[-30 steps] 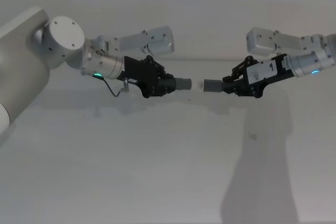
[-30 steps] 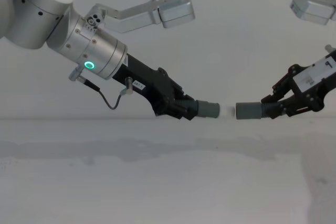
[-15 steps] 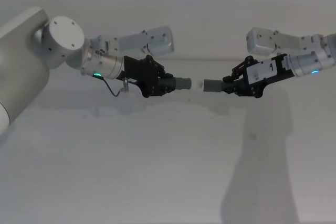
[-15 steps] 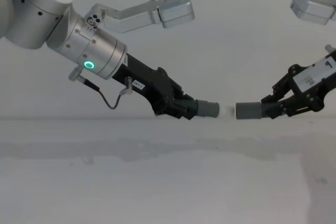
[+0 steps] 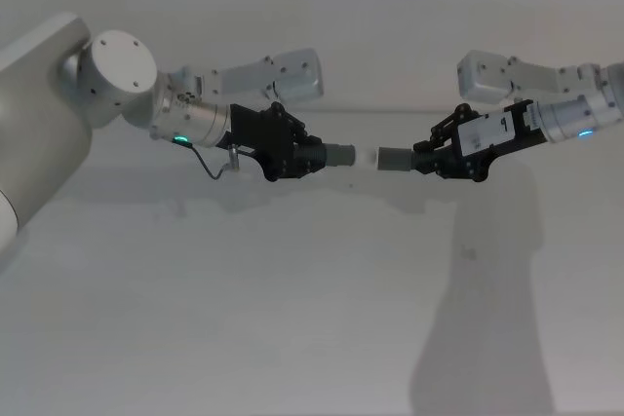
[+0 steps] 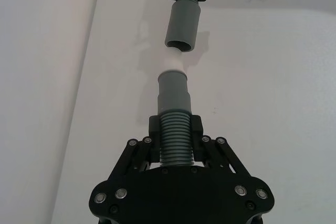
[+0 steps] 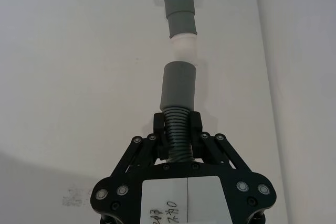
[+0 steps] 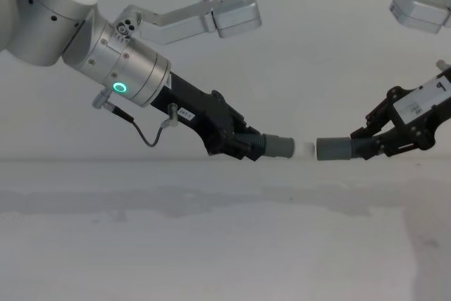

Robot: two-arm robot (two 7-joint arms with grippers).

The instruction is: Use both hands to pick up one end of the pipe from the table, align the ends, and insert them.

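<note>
While both hose pieces hang in the air above the desk, this is how things stand, near to far.

Desk: the whitish desk (image 8: 211, 244) lies bare below the arms, well under both cuffs.

Left claw: the left claw (image 5: 304, 156) reaches in from the robot's left, its jaws clamped on the ribbed hose (image 6: 173, 137) just behind that piece's smooth cuff.

Left cuff: the grey left cuff (image 8: 280, 147) points toward the other piece and ends in a small white tip (image 8: 304, 149); in the left wrist view the tip (image 6: 171, 63) sits just short of the open mouth opposite.

Right claw: the right claw (image 5: 426, 158) comes in from the robot's right, jaws closed on the ribbed part (image 7: 176, 129) of its own piece.

Right cuff: the right cuff (image 8: 332, 149) faces the white tip, hollow end forward; the two ends are near but apart, with a small gap between them in the chest view.

Alignment: from both wrist views the cuffs look close to one line, the far one slightly tilted.

Step in hand: by my reading, pickup is done and aligning is nearly finished; insertion is not yet made.

Next move: it should call for a small straightening of the axes, then bringing the claws together so the white tip enters the open cuff.

Risk: a slight angle could make the tip catch on the rim and bend the flexible hose.
</note>
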